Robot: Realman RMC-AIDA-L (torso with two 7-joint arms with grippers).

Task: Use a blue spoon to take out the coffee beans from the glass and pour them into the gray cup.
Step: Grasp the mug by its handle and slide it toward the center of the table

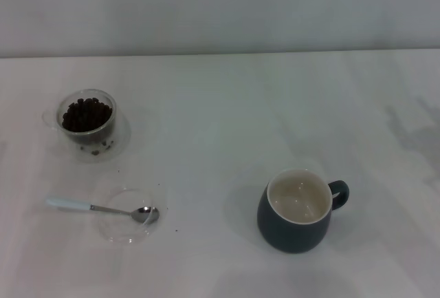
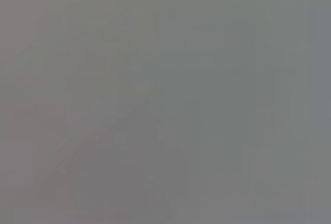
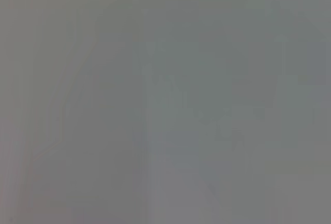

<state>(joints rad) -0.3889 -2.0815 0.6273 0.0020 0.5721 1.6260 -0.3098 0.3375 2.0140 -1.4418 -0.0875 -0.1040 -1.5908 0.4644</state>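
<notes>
Blue spoon (image 1: 96,208) lies sideways on my left, handle pointing outward, so my left arm is nearer. Both my grippers are out of sight.

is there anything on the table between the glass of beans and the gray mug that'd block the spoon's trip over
Nothing visible does. The white table lies bare between the small clear glass of dark coffee beans and the rounded dark blue-gray mug. Neither gripper is in view.
</notes>
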